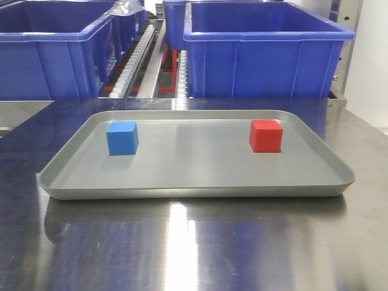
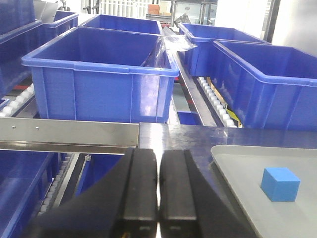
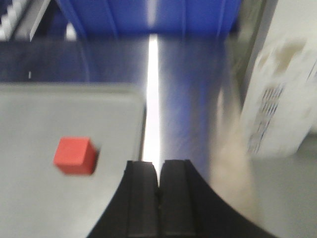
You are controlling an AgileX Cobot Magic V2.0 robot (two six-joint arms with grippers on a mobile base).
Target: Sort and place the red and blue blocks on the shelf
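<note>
The blue block (image 1: pixel 122 138) sits on the left of a shallow grey tray (image 1: pixel 194 182); the red block (image 1: pixel 266 135) sits on its right. In the left wrist view the blue block (image 2: pixel 280 184) lies to the right of my left gripper (image 2: pixel 158 156), which is shut and empty, over the tabletop left of the tray. In the blurred right wrist view the red block (image 3: pixel 74 155) lies to the left of my right gripper (image 3: pixel 159 168), also shut and empty, near the tray's right edge. The shelf's metal rail (image 2: pixel 69 133) runs behind the table. Neither gripper shows in the front view.
Large blue bins (image 1: pixel 264 51) (image 1: pixel 51 48) stand on the shelf behind the shiny steel tabletop (image 1: pixel 194 242). More bins (image 2: pixel 101 74) fill the left wrist view, with roller tracks (image 2: pixel 218 101) between them. A white object (image 3: pixel 280 89) stands at the right.
</note>
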